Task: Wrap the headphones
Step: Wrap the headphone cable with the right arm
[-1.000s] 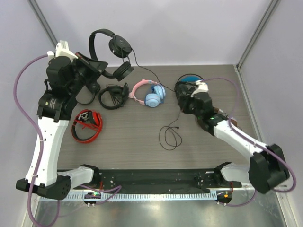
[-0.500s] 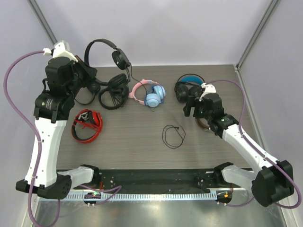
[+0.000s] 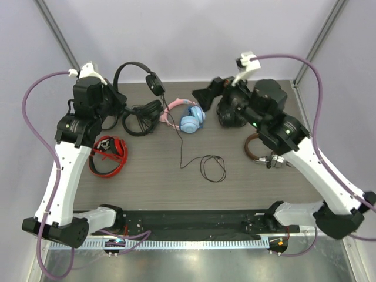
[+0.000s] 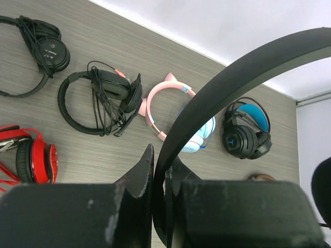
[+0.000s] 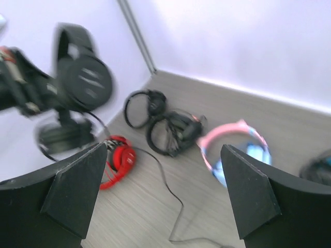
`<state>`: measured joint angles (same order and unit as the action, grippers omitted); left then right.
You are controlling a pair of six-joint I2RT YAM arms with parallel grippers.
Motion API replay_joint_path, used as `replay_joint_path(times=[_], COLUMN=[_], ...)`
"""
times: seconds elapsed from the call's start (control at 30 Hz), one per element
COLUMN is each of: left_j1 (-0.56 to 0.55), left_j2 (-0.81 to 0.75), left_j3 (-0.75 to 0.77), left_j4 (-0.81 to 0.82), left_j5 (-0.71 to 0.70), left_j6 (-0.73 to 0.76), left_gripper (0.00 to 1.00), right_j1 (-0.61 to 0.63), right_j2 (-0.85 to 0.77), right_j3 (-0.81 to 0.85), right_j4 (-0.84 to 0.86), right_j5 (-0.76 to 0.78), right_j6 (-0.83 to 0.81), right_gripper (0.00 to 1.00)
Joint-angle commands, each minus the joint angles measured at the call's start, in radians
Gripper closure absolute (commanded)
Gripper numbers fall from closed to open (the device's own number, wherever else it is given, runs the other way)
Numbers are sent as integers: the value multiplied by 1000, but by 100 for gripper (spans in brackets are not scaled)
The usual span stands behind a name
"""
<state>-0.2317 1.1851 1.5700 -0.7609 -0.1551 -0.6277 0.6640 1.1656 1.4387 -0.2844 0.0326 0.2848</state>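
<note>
Right, my left fingers (image 4: 135, 178) pinch the headphones (image 3: 154, 83) by the headband, aloft over the counter (image 3: 153, 182); right fingers (image 5: 77, 191) gape wide, empty. The trailing cable (image 3: 180, 150) could snag the pink-and-blue pair (image 3: 187, 120).

On the grey table (image 3: 153, 188) lie red headphones (image 3: 117, 150), a pink-and-blue pair (image 3: 189, 122) and a black-and-blue pair (image 4: 247, 135).
</note>
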Motion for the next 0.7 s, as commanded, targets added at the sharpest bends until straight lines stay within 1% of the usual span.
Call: replay_joint_path(times=[0.0, 0.03, 0.07, 0.1, 0.17, 0.2, 0.23, 0.3, 0.37, 0.4, 0.47, 0.57, 0.6, 0.67], left_j1=[-9, -11, -11, -11, -11, -11, -11, -11, -11, -11, -11, -11, -11, -11], left_j2=[-36, -36, -36, -38, -35, -35, -33, -32, -30, -31, -30, -35, -36, -38], left_j3=[5, 5, 8, 9, 13, 19, 19, 25, 30, 31, 33, 30, 30, 28], left_j4=[74, 74, 72, 71, 66, 63, 61, 57, 57, 58, 57, 58, 55, 54], left_j5=[-15, -17, -17, -12, -3, -1, -3, -6, -6, -8, -4, -3, -3, -3], left_j6=[-17, -17, -15, -17, -15, -14, -10, -4, -1, 0, 2, 5, 6, 8], left_gripper=[100, 100, 100, 100, 100, 100, 100, 100, 100, 100, 100, 100, 100, 100], right_j1=[132, 166, 240, 271, 339, 392, 414, 471, 499, 512, 517, 517, 517, 517], right_j2=[161, 204, 238, 305, 360, 390, 441, 492, 555, 574, 620, 649, 651, 646], right_j3=[228, 276, 364, 406, 518, 552, 584, 670, 724, 738, 772, 787, 786, 770], right_j4=[-82, -122, -137, -153, -182, -190, -205, -220, -228, -229, -228, -211, -203, -167], right_j5=[152, 185, 220, 295, 363, 392, 459, 516, 608, 642, 694, 728, 733, 747], right_j6=[-79, -104, -165, -189, -249, -301, -324, -392, -433, -470, -493, -515, -519, -535], right_gripper=[2, 2, 2, 2, 0, 0, 0, 0, 0, 0, 0, 9, 15, 18])
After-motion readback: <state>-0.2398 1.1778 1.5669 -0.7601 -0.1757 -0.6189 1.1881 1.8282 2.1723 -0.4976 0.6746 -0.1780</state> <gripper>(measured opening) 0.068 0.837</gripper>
